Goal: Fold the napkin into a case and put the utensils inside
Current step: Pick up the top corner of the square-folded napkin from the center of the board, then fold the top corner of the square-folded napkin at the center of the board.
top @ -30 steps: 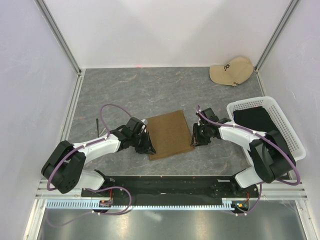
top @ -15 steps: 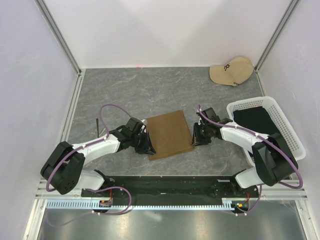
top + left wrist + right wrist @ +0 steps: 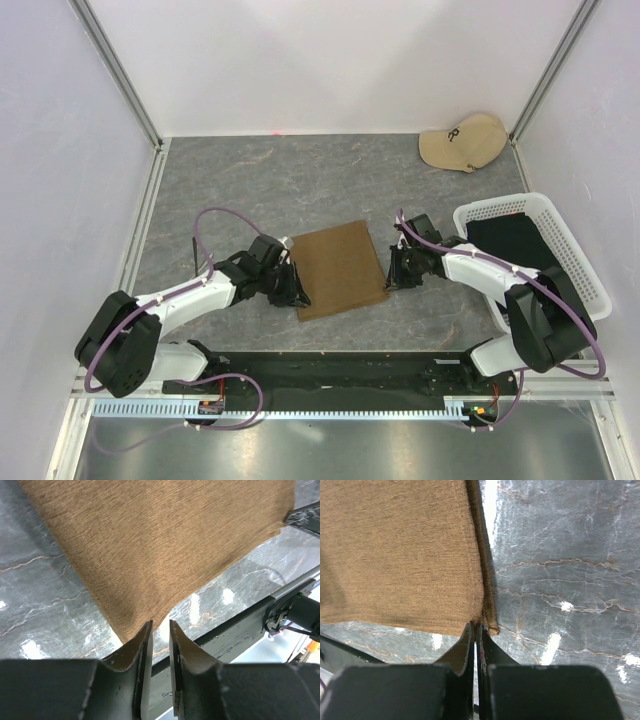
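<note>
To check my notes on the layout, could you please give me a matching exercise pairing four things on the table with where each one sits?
Things: 1 napkin; 2 cap; 3 basket; 4 black cloth.
Places: A far right corner; B inside the basket; C along the right edge; D flat in the middle.
Pairs: 1-D; 2-A; 3-C; 4-B.

The napkin [image 3: 340, 268] is olive-brown, the table [image 3: 300, 185] grey-veined, the cap [image 3: 463, 141] beige.
</note>
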You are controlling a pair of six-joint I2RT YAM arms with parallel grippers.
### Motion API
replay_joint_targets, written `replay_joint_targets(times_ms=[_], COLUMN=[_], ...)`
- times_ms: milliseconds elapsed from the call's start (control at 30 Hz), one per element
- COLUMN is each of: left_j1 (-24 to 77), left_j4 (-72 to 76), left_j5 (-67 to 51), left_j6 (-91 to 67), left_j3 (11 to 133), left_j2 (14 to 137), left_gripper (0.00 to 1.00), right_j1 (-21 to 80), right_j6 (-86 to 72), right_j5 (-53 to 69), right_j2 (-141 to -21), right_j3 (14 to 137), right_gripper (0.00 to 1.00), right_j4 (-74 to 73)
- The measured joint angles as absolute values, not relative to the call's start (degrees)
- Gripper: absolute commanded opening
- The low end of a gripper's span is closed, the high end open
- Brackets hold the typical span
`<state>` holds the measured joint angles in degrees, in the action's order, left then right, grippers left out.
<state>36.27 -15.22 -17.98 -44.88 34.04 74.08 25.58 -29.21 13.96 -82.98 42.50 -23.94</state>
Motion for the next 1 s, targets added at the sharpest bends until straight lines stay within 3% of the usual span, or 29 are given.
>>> replay_joint_targets(times_ms=[367,800,1000], left_j1=[36.3,36.3,36.3], left_j4=[-16.1,-14.0,-13.6], left_j5=[-16.6,-16.7,-16.8], left_j6=[-44.9,-45.9,-46.9], left_j3=[30.3,26.4,26.3], left_j2=[73.8,71.9,71.1], left_gripper=[0.18,0.18,0.24], right_j1=[28.3,38.8,39.8], right_j6=[-29.5,-32.9,-34.0], right_j5=[15.8,18.2,19.7], right_j2=[-83.6,-106.2,-112.1], right_j3=[48.9,71.0,77.5], right_gripper=[0.0,0.0,0.0], right_j4=[-24.5,-20.3,-19.2])
